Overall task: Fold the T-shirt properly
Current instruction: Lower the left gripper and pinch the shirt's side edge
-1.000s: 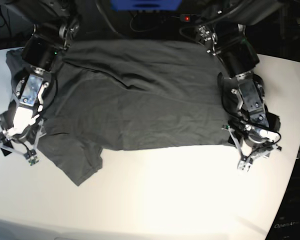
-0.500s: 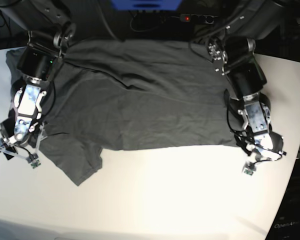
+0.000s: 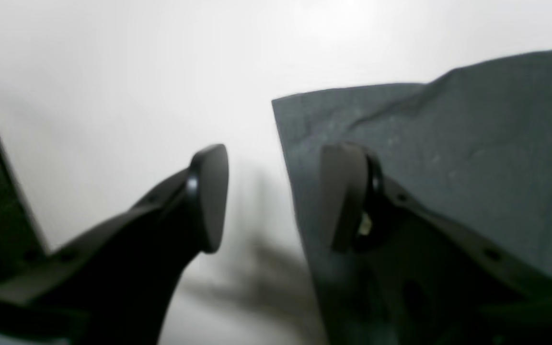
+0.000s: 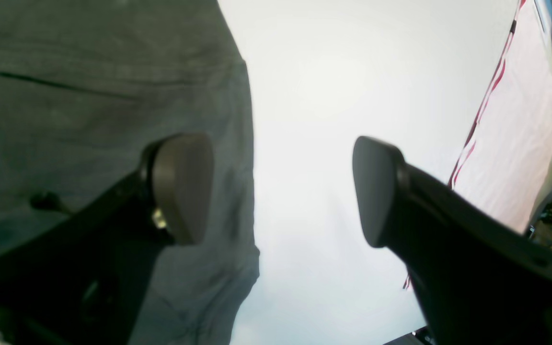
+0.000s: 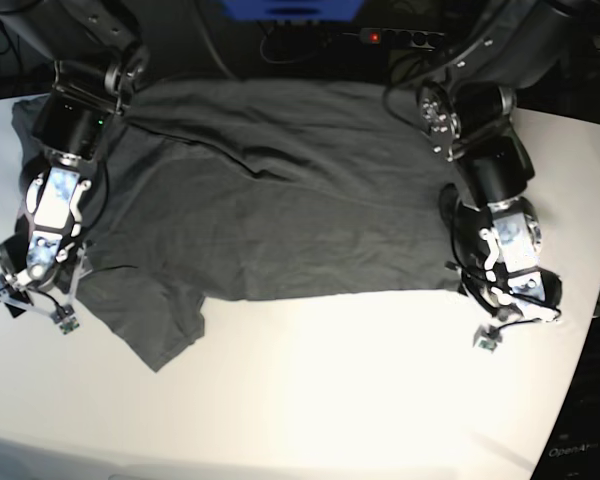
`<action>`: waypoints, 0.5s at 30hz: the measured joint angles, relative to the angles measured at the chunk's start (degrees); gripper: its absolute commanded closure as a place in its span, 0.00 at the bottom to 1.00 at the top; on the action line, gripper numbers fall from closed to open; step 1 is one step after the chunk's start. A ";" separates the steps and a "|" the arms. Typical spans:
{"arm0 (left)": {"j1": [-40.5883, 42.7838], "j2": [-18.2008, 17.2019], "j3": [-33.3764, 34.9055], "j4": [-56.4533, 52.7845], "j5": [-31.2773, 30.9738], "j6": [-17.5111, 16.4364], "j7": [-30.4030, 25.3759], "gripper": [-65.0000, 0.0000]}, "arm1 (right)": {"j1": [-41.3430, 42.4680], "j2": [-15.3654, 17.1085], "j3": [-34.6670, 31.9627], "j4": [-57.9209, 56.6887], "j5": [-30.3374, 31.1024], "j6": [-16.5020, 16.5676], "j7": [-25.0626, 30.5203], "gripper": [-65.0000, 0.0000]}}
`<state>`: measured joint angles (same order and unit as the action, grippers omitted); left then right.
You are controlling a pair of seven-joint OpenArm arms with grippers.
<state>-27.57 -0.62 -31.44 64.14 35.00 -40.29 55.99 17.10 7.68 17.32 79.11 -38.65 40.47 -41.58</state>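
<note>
Across the frame's middle the T-shirt [image 5: 280,210] lay spread on the white table [image 5: 360,400] | step: lining up hem-corner grasps | left gripper [image 3: 276,196] released, straddling edge | right gripper [image 4: 281,187] released likewise | next: clench both corners, judged

The T-shirt [image 5: 280,200] under my fingers is soft matt cloth, dark charcoal, wrinkly with a fine fuzzy weave, and there's a stitched seam just past my right gripper [image 4: 276,187]. The table [image 5: 360,400] between my fingertips is smooth white with a bit of glare. My left gripper [image 3: 276,196] pads look like smooth dark plastic or rubber, slight sheen on the rims.
</note>
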 measured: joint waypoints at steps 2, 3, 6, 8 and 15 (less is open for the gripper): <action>0.24 0.17 -1.92 -1.01 0.15 0.00 0.22 0.54 | 0.04 -0.04 -0.02 0.00 0.02 -0.02 0.07 0.32; 0.24 0.26 -3.34 -1.09 0.00 0.00 0.07 0.54 | 0.02 -0.04 -0.02 0.00 0.02 0.00 0.09 0.32; 0.22 0.11 -5.20 -1.09 -0.09 0.02 -0.26 0.54 | -0.13 0.04 0.00 0.00 0.02 0.00 0.04 0.32; 0.22 0.07 -5.22 -1.09 0.09 0.02 -0.24 0.54 | -0.13 0.04 0.00 0.00 0.02 -0.02 0.07 0.32; 0.11 0.59 -8.02 -1.09 -0.42 0.02 -0.70 0.54 | -1.57 -0.09 0.00 0.00 0.02 0.00 -0.02 0.32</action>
<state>-27.46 -0.03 -39.46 63.05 34.59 -40.27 55.29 15.53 7.60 17.32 79.11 -38.63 40.47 -41.60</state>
